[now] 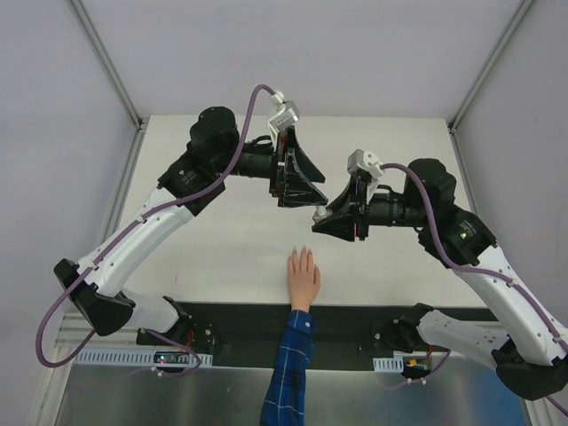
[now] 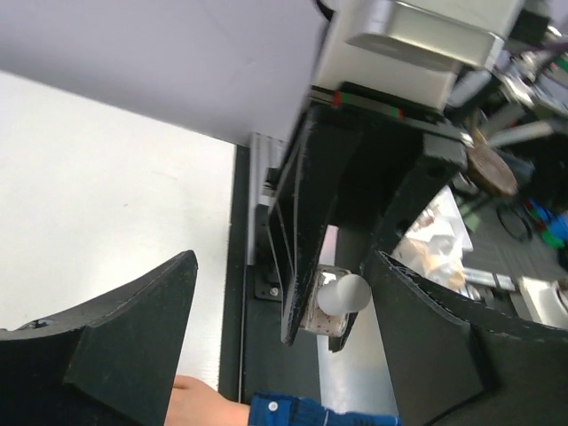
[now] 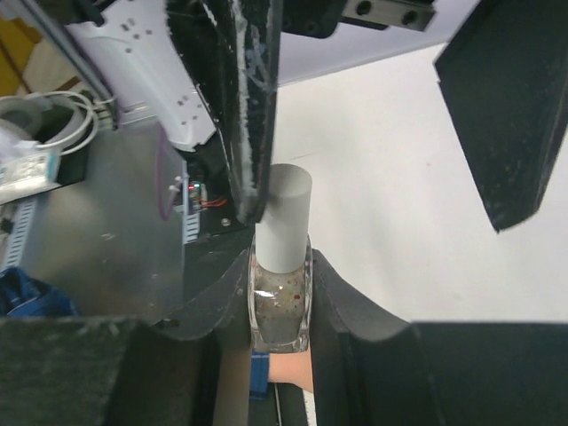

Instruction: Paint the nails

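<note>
Top view, clock bearings.

Surface [image 1: 222, 257]: pale, bare, running from the black rail at 6 to the back wall at 12.

My left arm [image 1: 142, 231] arcs in from 8 o'clock and my right arm [image 1: 479, 257] from 4. The two wrists meet near the centre.

Mannequin hand [image 1: 303, 277]: flat on the surface at 6 o'clock of both pincers, well apart from them, fingers pointing to 12. Its blue plaid sleeve [image 1: 291, 373] trails off toward 6 across the rail.

Left pincer [image 2: 280, 266]: jaws wide and gripping nothing. From the right wrist view, one finger stands just beside the cap at its 9 o'clock and the other is well off toward 2.

Right pincer [image 3: 281, 306]: closed narrow on the polish bottle [image 3: 281, 311], one finger on each side of the glass, bottle upright between them.

Cap [image 3: 284, 222]: whitish cylinder, seated on the bottle, standing clear above my right fingers.

The nails [image 1: 302, 254]: at the fingertips, the 12 o'clock end of the hand. Too small to see any colour.
</note>
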Controlling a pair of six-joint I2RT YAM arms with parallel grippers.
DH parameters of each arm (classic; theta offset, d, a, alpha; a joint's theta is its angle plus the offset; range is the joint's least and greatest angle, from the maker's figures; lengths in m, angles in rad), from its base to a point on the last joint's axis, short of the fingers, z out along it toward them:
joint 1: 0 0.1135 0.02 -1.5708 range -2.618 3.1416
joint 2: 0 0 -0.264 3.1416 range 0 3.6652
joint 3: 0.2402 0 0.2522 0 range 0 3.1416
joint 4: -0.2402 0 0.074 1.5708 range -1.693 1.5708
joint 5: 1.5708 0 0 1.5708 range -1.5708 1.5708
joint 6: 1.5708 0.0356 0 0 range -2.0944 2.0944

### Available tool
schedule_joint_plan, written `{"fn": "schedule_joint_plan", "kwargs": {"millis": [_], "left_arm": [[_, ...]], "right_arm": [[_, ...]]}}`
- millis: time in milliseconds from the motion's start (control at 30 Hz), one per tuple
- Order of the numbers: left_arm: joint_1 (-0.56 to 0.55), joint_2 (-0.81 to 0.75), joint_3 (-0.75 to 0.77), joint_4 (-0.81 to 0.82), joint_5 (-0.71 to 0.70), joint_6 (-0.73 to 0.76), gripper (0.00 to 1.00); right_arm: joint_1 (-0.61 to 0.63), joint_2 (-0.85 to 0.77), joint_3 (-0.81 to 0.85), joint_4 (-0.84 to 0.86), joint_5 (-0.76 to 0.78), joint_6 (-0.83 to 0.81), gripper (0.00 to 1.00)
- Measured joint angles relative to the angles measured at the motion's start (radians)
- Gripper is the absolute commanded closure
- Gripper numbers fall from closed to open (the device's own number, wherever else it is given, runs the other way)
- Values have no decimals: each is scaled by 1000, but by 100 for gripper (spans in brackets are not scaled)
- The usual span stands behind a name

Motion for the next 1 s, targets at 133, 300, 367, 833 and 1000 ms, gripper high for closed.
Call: {"fn": "schedule_joint_plan", "kwargs": {"millis": [133, 300, 367, 833, 1000], "left_arm": [[4, -14, 1, -73, -161, -21, 23], [4, -25, 0, -127, -325, -48, 22], [-1, -26, 0, -142, -379, -49, 22], [-102, -27, 0, -225, -628, 13, 45], [-119, -18, 16, -234, -641, 14, 63]], "right_arm": [[14, 11, 14, -29, 138, -18, 99], [31, 28, 30, -38, 312, -19, 99], [37, 38, 33, -37, 377, -16, 100], [52, 59, 33, -36, 518, -10, 100], [56, 57, 33, -36, 532, -10, 100]]}}
